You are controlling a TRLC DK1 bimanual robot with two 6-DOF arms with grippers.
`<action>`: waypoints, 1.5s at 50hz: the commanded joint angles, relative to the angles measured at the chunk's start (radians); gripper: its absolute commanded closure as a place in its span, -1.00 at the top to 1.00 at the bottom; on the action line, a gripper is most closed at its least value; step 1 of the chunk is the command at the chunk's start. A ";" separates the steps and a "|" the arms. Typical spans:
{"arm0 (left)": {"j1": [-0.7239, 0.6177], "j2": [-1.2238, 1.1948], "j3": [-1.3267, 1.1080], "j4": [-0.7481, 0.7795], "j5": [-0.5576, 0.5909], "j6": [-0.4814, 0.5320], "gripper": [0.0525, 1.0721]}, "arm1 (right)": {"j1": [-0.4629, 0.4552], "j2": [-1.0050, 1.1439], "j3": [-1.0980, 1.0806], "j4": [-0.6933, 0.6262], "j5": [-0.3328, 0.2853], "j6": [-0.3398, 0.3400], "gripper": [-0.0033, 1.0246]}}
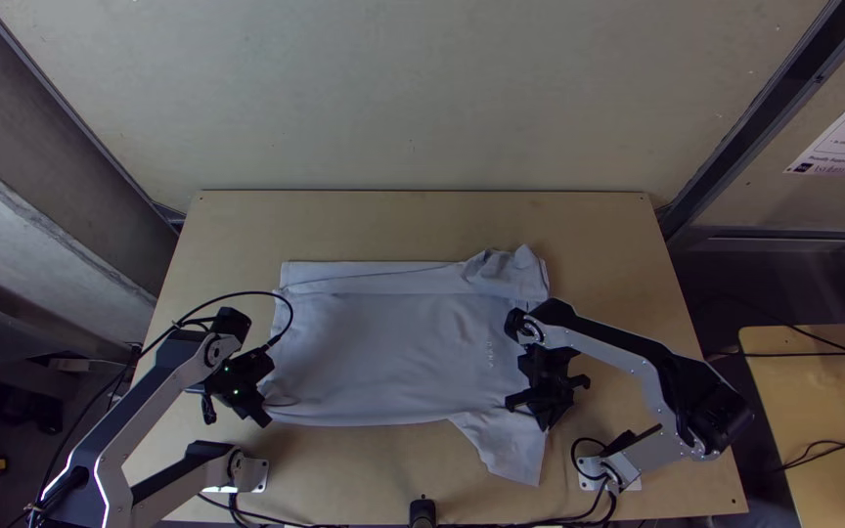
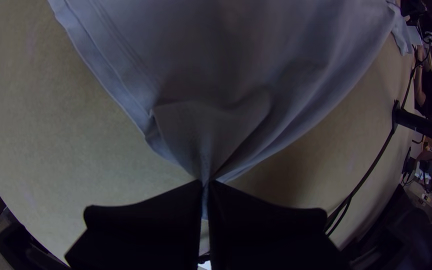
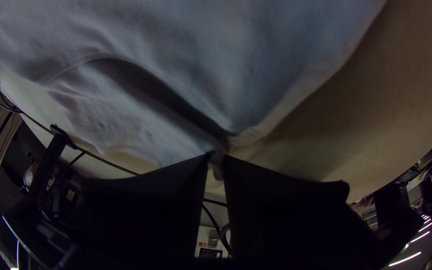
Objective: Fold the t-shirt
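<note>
A light grey-white t-shirt lies spread across the table, a long strip along its far edge looking folded over. At its near left corner is my left gripper; in the left wrist view this gripper is shut on a gathered bit of the shirt. My right gripper is at the shirt's right side, above where a sleeve spreads toward the table's near edge. The right wrist view has the gripper shut on a pinched fold of the shirt.
Bare wooden table runs along the far side beyond the shirt. Black cables trail along the near edge, beside a dark post at its middle. A side table stands off to the right.
</note>
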 commanded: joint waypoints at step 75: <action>0.146 0.444 0.643 0.257 0.138 -0.107 -0.95 | -0.425 0.229 0.808 -0.097 0.124 -0.099 -0.94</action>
